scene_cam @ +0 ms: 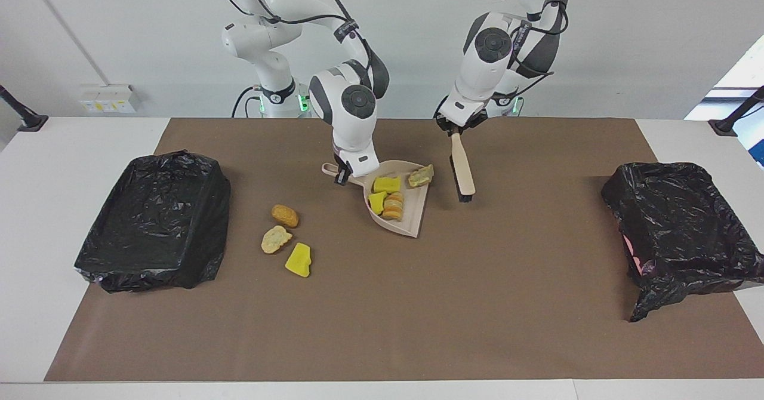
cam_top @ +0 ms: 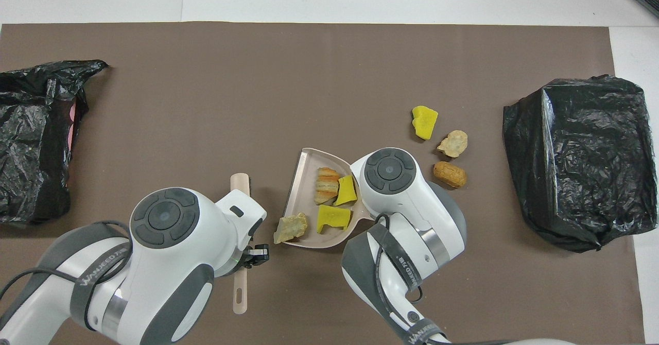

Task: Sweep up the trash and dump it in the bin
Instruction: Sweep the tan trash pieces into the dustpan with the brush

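a white table is covered by a brown paper mat [scene_cam: 382,304], with a white wall at the robots' end. a beige plastic dustpan [scene_cam: 412,224] lies near the middle of the mat, its handle clamped between the closed fingers of the right gripper [scene_cam: 342,175]. four scraps of trash are seen on the pan — two bright yellow sponge chunks [scene_cam: 387,184], a golden-brown layered pastry lump [scene_cam: 394,206] and a tan crumbly piece [scene_cam: 421,175] at the pan's rim nearest the left arm. three more scraps lie on the mat toward the right arm's end: a brown bread lump [scene_cam: 285,215], a pale tan piece [scene_cam: 276,239] and a yellow chunk [scene_cam: 298,260]. a beige brush [scene_cam: 462,170] is pinched by its handle in the shut left gripper [scene_cam: 456,130], bristles down just beside the pan. two bins lined with black plastic bags [scene_cam: 155,227] [scene_cam: 680,233] stand at either end.
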You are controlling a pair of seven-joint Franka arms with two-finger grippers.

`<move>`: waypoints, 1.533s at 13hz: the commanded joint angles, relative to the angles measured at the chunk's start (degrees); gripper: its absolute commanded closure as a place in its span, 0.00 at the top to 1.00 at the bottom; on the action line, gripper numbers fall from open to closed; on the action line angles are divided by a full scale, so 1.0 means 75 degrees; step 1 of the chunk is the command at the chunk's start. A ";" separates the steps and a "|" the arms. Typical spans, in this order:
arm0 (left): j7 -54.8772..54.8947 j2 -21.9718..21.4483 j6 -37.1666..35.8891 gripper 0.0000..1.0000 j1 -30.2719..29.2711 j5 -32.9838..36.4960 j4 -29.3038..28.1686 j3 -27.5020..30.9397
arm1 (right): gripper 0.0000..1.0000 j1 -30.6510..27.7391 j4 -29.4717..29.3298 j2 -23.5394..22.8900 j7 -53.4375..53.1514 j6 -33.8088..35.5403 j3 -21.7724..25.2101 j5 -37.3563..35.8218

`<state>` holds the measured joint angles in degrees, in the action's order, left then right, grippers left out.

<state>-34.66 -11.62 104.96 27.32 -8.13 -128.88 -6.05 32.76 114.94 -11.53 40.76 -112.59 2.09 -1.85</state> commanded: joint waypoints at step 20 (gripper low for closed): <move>-0.0560 -0.0209 0.2200 0.00 0.1936 -0.0955 -0.1168 -0.0142 | 0.00 -0.0067 0.0307 0.0167 -0.0114 -0.0223 -0.0032 0.0106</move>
<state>-42.06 -14.27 120.77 41.42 -13.61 -138.88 -7.77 32.68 115.02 -11.53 40.76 -112.59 2.10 -1.64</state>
